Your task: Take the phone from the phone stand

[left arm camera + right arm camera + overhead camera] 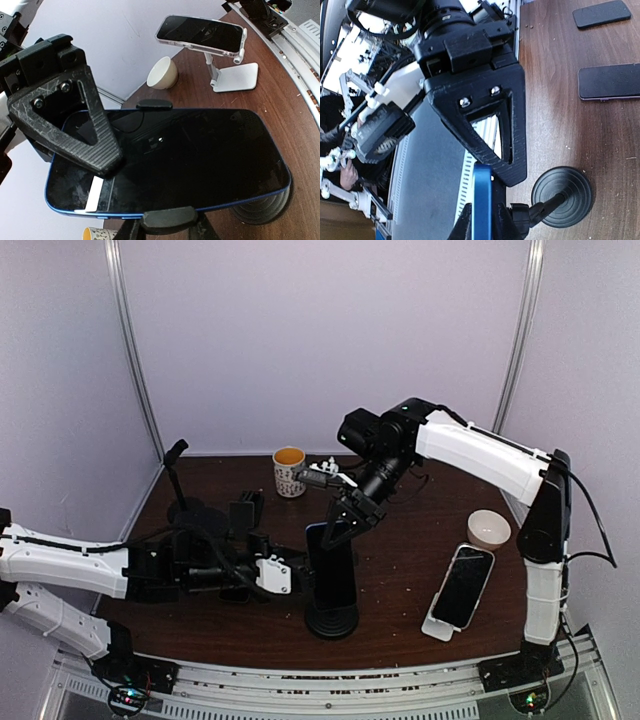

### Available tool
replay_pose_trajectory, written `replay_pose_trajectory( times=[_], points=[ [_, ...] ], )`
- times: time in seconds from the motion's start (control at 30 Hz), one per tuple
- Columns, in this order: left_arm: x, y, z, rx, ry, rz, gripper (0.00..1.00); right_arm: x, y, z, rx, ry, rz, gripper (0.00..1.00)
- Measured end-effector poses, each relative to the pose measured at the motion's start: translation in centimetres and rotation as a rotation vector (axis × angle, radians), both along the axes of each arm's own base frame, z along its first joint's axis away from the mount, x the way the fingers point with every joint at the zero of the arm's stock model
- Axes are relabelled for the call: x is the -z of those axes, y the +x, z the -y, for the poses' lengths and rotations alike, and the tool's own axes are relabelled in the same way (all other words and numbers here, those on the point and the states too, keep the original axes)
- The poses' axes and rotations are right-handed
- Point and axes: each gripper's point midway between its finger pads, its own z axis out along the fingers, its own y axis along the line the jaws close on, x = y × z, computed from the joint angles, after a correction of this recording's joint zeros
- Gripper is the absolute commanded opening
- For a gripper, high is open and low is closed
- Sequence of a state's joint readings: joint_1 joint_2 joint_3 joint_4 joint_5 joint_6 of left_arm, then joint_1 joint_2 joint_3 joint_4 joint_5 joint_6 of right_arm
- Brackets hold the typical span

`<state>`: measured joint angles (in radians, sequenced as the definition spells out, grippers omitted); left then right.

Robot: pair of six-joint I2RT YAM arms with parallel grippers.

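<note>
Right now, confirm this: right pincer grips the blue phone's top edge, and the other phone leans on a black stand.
Wrong colour: the other phone leans on a white stand, as the top view shows. The right pincer does grip the blue phone at its top edge.

Black right pincer (491,170) tight on edge-on blue phone (482,205), beside round stand base (563,197).

The phone (190,160) is black edged blue, the phone stand (333,620) black.

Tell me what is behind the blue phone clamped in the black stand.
Behind the blue phone, the black stand's pole runs down to its round base; the cradle's back is covered by the phone.
</note>
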<state>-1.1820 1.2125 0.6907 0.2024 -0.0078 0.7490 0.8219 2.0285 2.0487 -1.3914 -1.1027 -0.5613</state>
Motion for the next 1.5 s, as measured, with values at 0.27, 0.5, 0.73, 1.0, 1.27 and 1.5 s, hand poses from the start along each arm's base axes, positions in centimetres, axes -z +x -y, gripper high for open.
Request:
replay_pose_trajectory(
  times=[0.27,0.5,0.73,1.0,1.27,1.5],
  points=[
    [-0.1,0.1,0.3,-0.017,-0.029,0.009,0.0,-0.8,0.6,-0.9,0.124,0.069,-0.04,0.56],
    [-0.1,0.5,0.2,-0.047,-0.045,0.001,0.0,-2.1,0.6,-0.8,0.289,0.164,-0.108,0.57],
    [0.0,0.7,0.3,-0.064,-0.054,-0.008,0.0,-0.4,1.4,-1.6,0.382,0.206,-0.203,0.45],
    [-0.1,1.1,0.3,-0.086,-0.062,-0.007,0.0,-1.2,0.9,-2.6,0.371,0.273,-0.232,0.21],
    [0.4,0.9,0.1,-0.089,-0.057,-0.013,0.0,-0.8,0.7,-2.7,0.36,0.304,-0.227,0.0],
    [0.4,0.8,0.1,-0.09,-0.062,-0.017,0.0,-0.9,0.6,-2.7,0.345,0.322,-0.221,0.0]
  ],
)
